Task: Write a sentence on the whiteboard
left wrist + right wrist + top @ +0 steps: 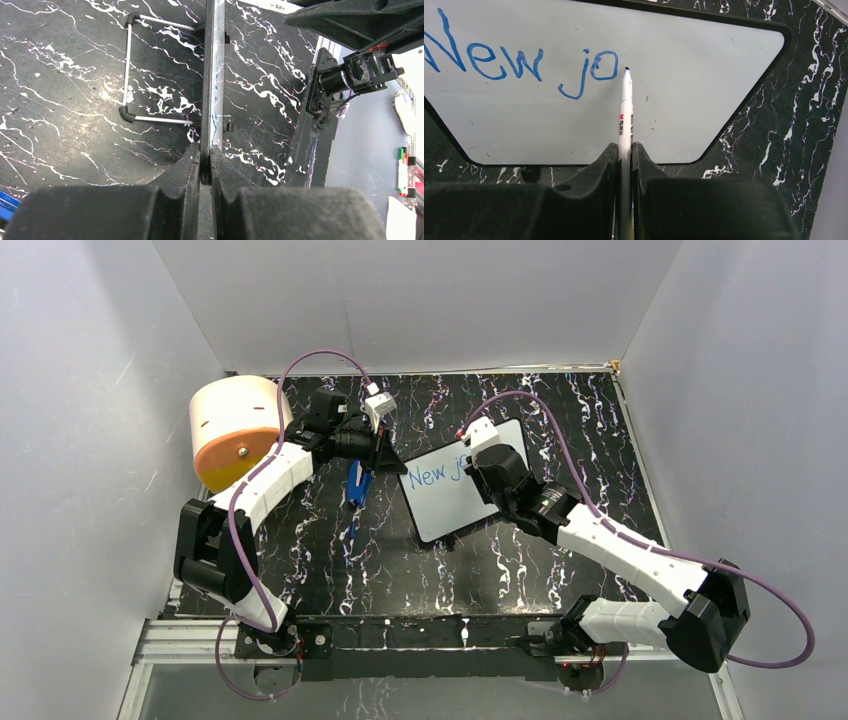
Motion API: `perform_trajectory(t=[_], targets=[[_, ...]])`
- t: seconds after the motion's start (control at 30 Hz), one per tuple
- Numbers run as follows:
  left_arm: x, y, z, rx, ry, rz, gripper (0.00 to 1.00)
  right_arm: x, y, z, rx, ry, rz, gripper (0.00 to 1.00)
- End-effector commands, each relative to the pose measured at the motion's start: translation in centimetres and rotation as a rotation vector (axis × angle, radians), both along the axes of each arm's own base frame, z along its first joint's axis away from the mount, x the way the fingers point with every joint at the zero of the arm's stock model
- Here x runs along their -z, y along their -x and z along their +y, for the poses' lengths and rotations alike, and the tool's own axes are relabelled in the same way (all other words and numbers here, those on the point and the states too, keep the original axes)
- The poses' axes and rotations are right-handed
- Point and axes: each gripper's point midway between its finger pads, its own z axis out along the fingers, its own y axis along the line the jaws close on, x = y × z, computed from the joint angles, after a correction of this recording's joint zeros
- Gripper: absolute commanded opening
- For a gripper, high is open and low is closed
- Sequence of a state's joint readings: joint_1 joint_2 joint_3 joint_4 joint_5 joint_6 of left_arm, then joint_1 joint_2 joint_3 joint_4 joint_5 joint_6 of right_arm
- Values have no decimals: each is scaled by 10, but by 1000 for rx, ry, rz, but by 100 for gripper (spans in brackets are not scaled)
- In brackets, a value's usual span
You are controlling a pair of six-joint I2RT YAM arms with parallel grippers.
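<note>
While the right tool point(625, 150) is clamped on a white marker point(626, 110), the dark tip of this marker stands just to the right of the last letter; I cannot tell if it touches the surface. The sentence point(524, 62) so far reads "New jo" in blue, on one line near the top edge of the whiteboard point(704, 75) (the second word looks unfinished to me).

The board is near the middle of the black marbled worktop point(560, 410), between the two arms. The left tool point(205, 155) is closed on the left edge of the board, which its own camera sees edge-on, so I judge that this arm is steadying the board for the writing.

I would say the task is in an early part. One word is done and a second is begun. The right half of the first line and all the space below it are blank, so most of the writing is left.
</note>
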State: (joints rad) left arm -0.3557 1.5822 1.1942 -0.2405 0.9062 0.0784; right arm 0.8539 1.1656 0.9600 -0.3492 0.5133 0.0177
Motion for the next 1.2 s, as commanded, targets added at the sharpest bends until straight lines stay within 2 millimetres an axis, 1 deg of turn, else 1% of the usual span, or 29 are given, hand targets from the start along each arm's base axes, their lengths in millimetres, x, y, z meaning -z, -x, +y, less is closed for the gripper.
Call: perform_trajectory(t=[0.0, 0.23, 0.6, 0.87, 1.17], targets=[[10, 3, 2, 11, -44, 8, 0, -28, -10, 3, 12, -45, -65, 0], [10, 3, 2, 12, -42, 10, 0, -25, -11, 2, 15, -42, -59, 0], [10, 3, 2, 14, -41, 14, 0, -22, -13, 6, 2, -51, -52, 0], [11, 3, 2, 15, -41, 15, 0, -28, -15, 9, -2, -70, -65, 0], [11, 4, 2, 15, -41, 17, 0, -28, -20, 13, 0, -77, -71, 0]])
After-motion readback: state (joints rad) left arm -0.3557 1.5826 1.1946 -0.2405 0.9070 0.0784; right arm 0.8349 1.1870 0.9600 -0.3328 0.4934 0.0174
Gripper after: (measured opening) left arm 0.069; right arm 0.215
